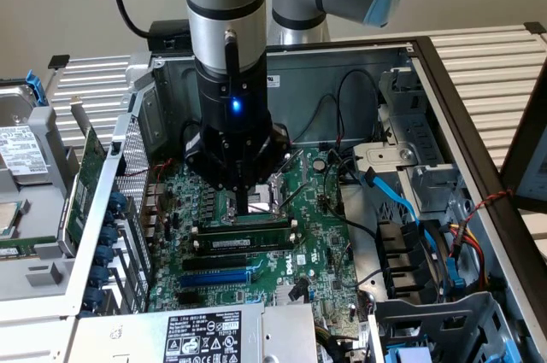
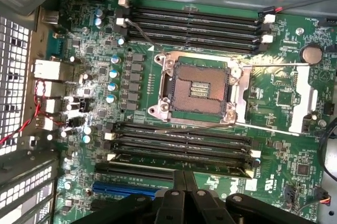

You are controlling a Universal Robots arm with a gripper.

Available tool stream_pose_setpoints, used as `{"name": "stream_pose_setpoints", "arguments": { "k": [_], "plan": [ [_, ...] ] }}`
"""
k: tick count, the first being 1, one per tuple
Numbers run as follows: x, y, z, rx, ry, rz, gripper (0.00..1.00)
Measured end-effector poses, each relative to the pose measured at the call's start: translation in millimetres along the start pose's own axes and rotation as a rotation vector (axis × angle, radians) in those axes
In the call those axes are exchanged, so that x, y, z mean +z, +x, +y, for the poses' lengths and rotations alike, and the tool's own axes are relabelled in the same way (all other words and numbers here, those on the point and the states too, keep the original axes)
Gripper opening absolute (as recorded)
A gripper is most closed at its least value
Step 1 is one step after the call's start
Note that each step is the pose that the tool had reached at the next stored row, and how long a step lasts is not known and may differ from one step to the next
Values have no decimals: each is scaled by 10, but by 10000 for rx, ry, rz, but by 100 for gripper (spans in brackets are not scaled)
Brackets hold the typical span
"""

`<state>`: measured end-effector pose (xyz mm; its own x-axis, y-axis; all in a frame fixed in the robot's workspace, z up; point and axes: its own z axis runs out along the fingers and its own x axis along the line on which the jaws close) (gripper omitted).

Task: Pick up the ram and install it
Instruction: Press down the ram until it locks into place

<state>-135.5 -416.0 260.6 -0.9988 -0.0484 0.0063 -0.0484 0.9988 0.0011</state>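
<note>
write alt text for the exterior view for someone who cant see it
A robot arm's gripper, fingers shut, reaches down into an open computer case, its tip just above a green ram stick seated in a motherboard slot. Black and blue cables run toward drive bays on the exterior view's right.

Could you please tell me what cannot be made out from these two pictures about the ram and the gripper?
- Exterior view: the gripper tip is just above the ram; the slot is too small to show if the stick is fully seated.
- Exterior view: the slots' end clips are too small to read as latched.
- Wrist view: the fingers cover part of the board below the ram.
- Wrist view: the blue slot runs under the gripper body.
</note>
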Motion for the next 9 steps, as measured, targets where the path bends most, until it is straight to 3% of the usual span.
{"name": "stream_pose_setpoints", "arguments": {
  "k": [4,9],
  "plan": [
    [1,0,0,446,7,-5,11],
    [1,0,0,482,6,-5,11]
  ]
}}
